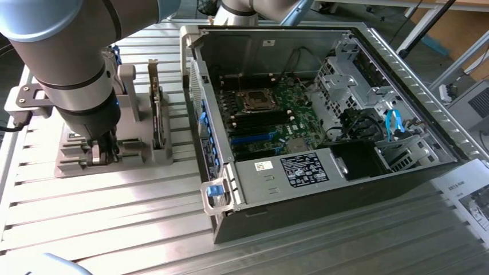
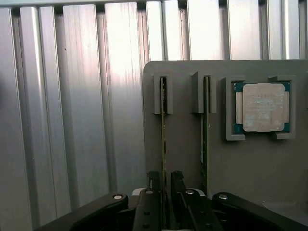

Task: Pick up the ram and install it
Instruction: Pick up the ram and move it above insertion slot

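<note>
Tabletop (image 1: pixel 114 217) of ribbed metal under claw (image 1: pixel 103 156).

The holder (image 1: pixel 68 166) sits on the table (image 1: pixel 114 217), at the exterior view's left of the open computer case (image 1: pixel 328 209). An expansion card (image 1: pixel 157 112) stands upright on the holder, between the gripper (image 1: pixel 99 153) and the case. In the holder's slots the ram (image 2: pixel 163 139) and a second stick (image 2: pixel 204 144) stand on edge side by side; the processor chip (image 2: pixel 262 107) lies in a recess beside the second stick. The gripper's fingers (image 2: pixel 153 185) straddle the ram, one on each side
</note>
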You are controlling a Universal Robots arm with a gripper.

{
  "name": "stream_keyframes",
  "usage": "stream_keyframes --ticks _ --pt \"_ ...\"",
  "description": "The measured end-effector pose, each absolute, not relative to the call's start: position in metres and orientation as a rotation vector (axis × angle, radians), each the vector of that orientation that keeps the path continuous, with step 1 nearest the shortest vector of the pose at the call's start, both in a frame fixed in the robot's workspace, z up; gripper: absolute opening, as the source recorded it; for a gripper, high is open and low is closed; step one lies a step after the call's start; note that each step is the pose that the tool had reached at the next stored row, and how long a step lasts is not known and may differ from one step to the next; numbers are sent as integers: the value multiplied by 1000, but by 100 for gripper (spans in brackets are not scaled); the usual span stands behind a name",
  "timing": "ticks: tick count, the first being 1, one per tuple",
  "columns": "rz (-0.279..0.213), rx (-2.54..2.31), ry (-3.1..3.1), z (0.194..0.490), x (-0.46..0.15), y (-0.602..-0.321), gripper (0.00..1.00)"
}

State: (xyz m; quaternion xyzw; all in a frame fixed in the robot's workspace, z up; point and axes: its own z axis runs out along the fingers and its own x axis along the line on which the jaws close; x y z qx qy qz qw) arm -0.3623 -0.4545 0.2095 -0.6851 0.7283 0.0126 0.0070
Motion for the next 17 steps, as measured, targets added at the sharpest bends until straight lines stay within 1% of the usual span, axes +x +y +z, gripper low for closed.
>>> stream_keyframes --ticks 11,13,14,15,17 --pt "39 -2143 2278 209 -362 -456 24" --pt "39 -2143 2278 209 -362 -456 22" --pt "39 -2143 2278 209 -362 -456 16" --pt "39 -2143 2278 209 -362 -456 12" --pt "39 -2143 2278 209 -362 -456 12"
